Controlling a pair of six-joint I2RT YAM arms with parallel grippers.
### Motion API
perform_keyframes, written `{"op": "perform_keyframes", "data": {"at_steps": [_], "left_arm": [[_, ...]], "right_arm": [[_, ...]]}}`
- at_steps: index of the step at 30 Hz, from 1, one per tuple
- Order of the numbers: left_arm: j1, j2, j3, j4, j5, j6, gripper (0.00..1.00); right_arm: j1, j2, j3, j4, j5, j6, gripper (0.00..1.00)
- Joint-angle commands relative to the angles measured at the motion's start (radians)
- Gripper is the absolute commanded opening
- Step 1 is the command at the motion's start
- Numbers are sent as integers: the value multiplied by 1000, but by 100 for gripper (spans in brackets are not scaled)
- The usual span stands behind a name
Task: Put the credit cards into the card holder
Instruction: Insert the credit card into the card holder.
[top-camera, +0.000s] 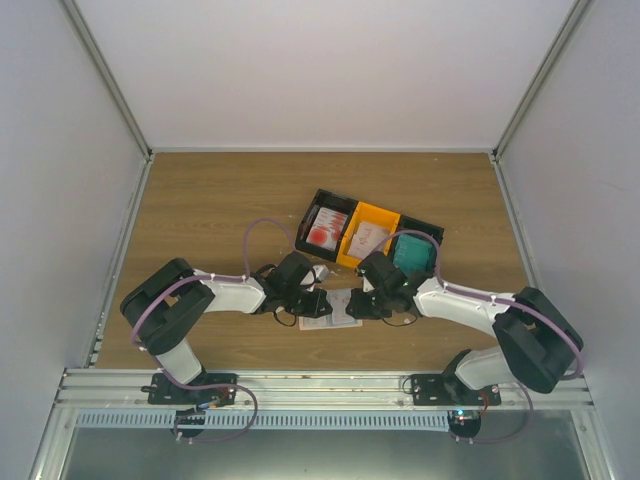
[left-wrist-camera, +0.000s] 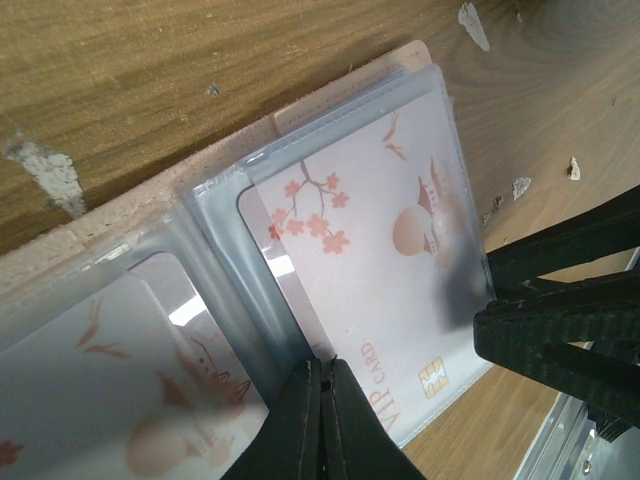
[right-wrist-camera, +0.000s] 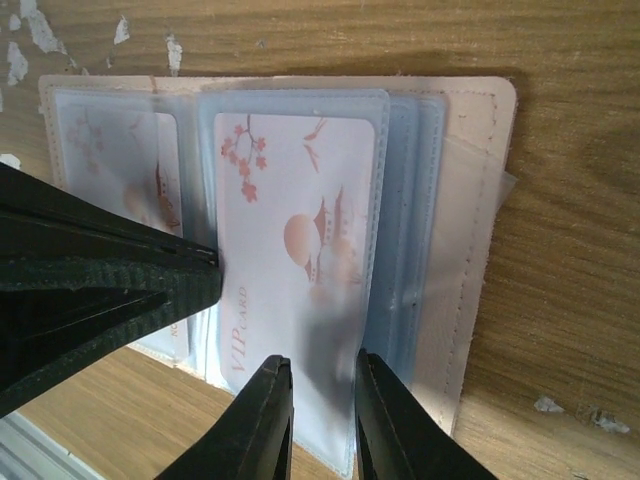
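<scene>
From above, the open beige-tan, book-like card holder (top-camera: 338, 312) lies between the left gripper (top-camera: 320, 303) and the right gripper (top-camera: 357, 305).

Left wrist: fingers pressed together at a clear sleeve (left-wrist-camera: 225, 215) holding a pale blossom-printed plastic card (left-wrist-camera: 370, 260).

Right wrist: jaws slightly parted over that sleeve.

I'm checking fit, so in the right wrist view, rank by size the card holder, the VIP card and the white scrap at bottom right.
1. card holder, largest
2. VIP card
3. white scrap, smallest by far
</scene>
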Motion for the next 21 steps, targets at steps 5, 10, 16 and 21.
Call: {"op": "perform_keyframes", "data": {"at_steps": [5, 10, 16, 21], "left_arm": [[-12, 76, -47, -104, -135, 5, 0], [-12, 78, -48, -101, -133, 5, 0], [-12, 60, -52, -90, -128, 10, 0], [-15, -28, -74, -51, -123, 23, 1]], "right_arm": [[-17, -61, -45, 116, -125, 52, 19], [-37, -98, -88, 171, -173, 94, 20], [-43, -33, -67, 168, -150, 65, 18], [-44, 10, -33, 146, -105, 29, 8]]}}
